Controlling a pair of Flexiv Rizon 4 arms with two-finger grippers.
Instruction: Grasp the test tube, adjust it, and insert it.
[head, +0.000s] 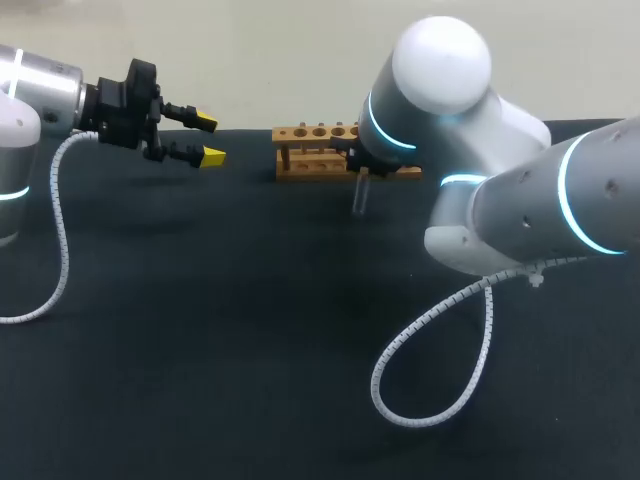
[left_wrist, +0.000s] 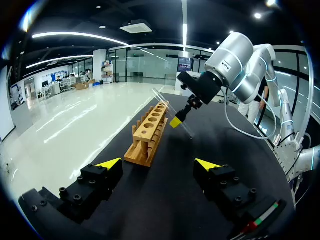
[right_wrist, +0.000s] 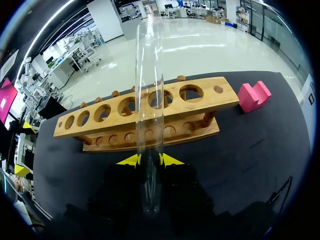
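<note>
You have a clear glass test tube, a smooth, slim cylinder, and a rack of pale wood. The rack has a top board drilled with a row of round holes, set on dowels over a lower board with smaller dimples. Both are over the matte black table. A small notched pink block lies just off one end of the rack. In the right wrist view the tube's long axis runs crosswise to the fingers, and the far stretch passes in front of the row of holes. In the left wrist view the test tube hangs at a strong slant. Its lower end is just in front of the rack, low over the table, though you cannot tell whether it touches. Your right gripper is clamped on the tube, one yellow tip pressed against each side of the glass. Your left gripper hovers over the table's left part, well apart from the rack, with its yellow-tipped fingers spread wide and holding nothing.
</note>
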